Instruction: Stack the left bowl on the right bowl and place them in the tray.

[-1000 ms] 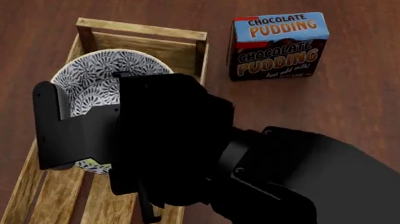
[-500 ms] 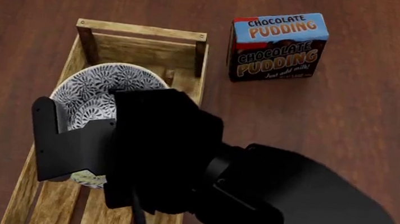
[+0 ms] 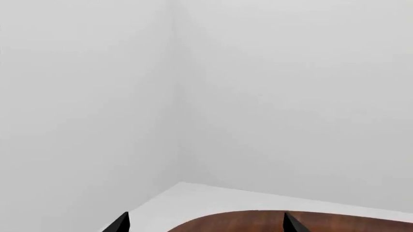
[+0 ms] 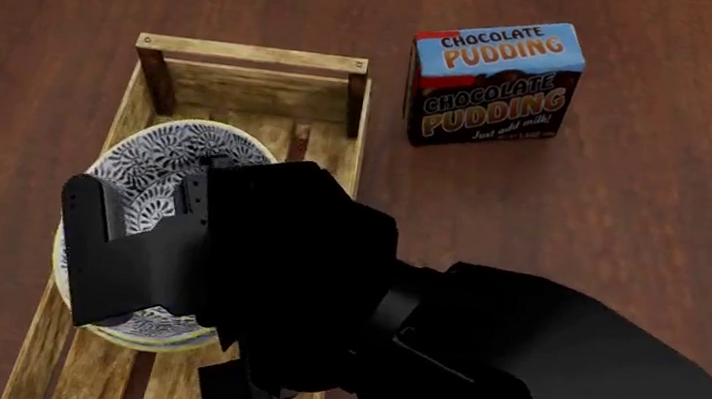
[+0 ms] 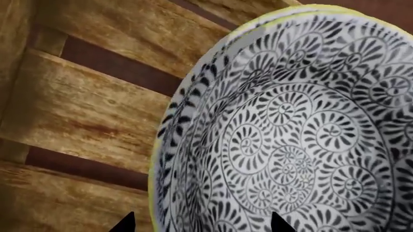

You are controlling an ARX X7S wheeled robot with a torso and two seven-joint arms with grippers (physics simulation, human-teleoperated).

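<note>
Bowls [image 4: 150, 176], patterned black on white with a yellowish rim, sit low inside the tray [image 4: 255, 53], over its slatted floor toward the far half, the rim near the left wall; only one patterned inside shows, so I cannot tell how well the two are nested. In the right wrist view that bowl [image 5: 303, 125] fills the picture above the tray [image 5: 84, 111] slats, with two dark tips of the right gripper [image 5: 200, 223] at the picture's edge, apart and closing on nothing seen there; whether the fingers grip the rim out of sight I cannot tell. From the head view the right gripper [image 4: 154, 267] covers the near side of the bowl. To finish well, I judge the stack should be resting flat on the slats before the fingers spread, then the arm should rise straight, clear of the right wall. Right of the tray, the pudding box [image 4: 494, 82] stands apart on the bench [image 4: 621, 230]. The left gripper [image 3: 205, 223] faces a blank wall, its tips apart and empty.
</note>
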